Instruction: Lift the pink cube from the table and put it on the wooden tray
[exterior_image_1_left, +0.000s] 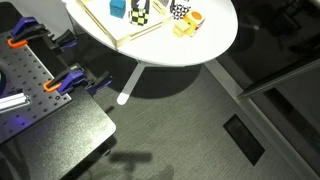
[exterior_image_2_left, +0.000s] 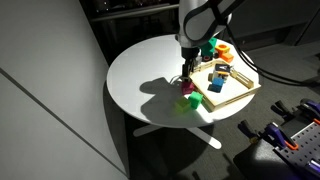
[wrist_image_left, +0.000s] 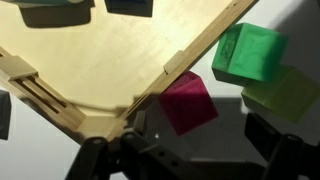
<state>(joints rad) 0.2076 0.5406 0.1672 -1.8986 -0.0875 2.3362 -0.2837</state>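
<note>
Hand (exterior_image_2_left: 186, 73) just above pink cube (wrist_image_left: 187, 100)

Your arm (exterior_image_2_left: 205, 15) hangs in from above, wrist upright; your gripper (exterior_image_2_left: 186, 74) points straight down, its fingers (wrist_image_left: 288, 150) spread wide apart.

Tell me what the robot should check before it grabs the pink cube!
1. Pink cube found: ok. The pink cube lies on the table, just outside a corner of the wooden tray.
2. Gripper open: ok. In the wrist view the gripper has its jaws wider apart than the cube.
3. Lined up: ok, roughly. The cube sits about midway between the jaws.
4. Room to close: cannot tell. The tray's rim is close on one side and a green cube is near on the other.
5. Free spot on the tray: ok. Bare wood shows by that corner.
6. Height above the cube: cannot tell.
</note>
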